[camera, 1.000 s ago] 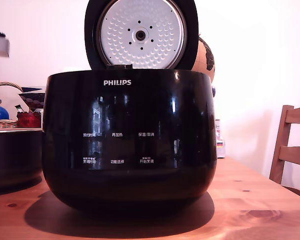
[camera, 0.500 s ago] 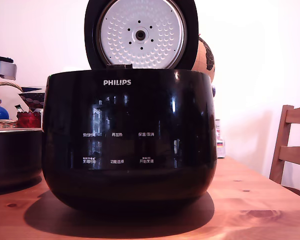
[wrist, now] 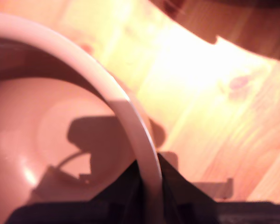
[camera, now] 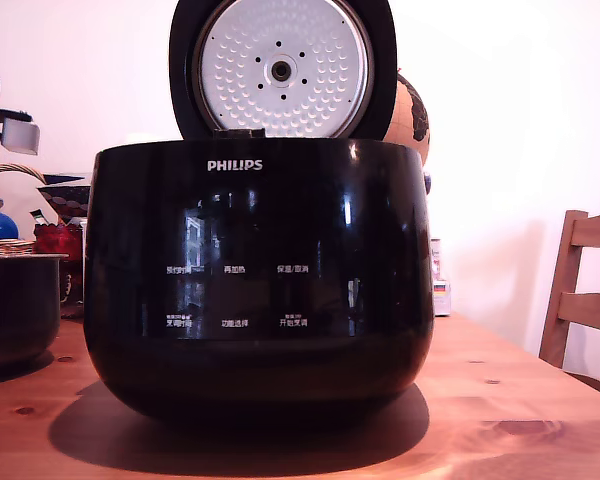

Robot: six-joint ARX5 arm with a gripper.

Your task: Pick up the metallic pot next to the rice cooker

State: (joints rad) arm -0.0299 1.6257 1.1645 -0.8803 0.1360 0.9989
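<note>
Grasping is the step in hand: in the wrist view the pincer (wrist: 149, 196) straddles the thin pale rim of the metallic pot (wrist: 60, 140), one dark finger inside the bowl and the other outside the wall, both pressed close against the rim, so it reads as clenched on the pot. The pot's smooth inner bowl spreads away on the inner finger's side, with the pincer's own shadow lying across its bottom; on the outer finger's side lies the bare wooden surface (wrist: 214, 107), brightly lit. In the exterior view the pot (camera: 18, 310) sits at the far left edge, its base seemingly on the surface, just beside the rice cooker (camera: 258, 280) with a narrow gap between them; the cooker's lid (camera: 282, 68) stands open. A wicker basket (camera: 5, 245) shows behind the pot. The next move, as I judge it, calls for a straight lift with the grip kept firm, since a one-sided hold on the rim may let the pot tilt or slip.
</note>
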